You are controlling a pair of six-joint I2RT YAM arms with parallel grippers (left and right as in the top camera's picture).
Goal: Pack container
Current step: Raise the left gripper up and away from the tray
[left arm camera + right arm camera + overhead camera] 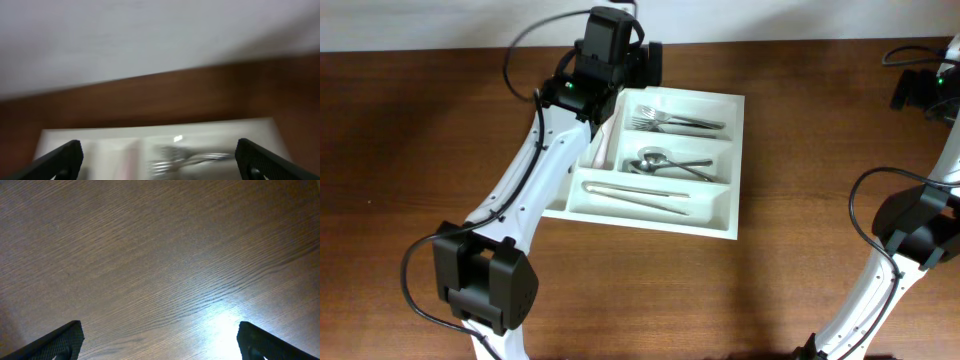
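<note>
The container is a white cutlery tray at the table's middle. It holds forks in the far long compartment, spoons in the middle one and chopsticks in the near one. My left gripper hovers over the tray's far left corner; its fingertips are hidden from above. In the blurred left wrist view the jaws are wide open and empty, with the tray and forks below. My right gripper is open and empty over bare wood at the far right.
The brown wooden table runs to a white wall at the back. The left arm crosses the tray's left side and hides the narrow compartments. The right arm stands at the table's right edge.
</note>
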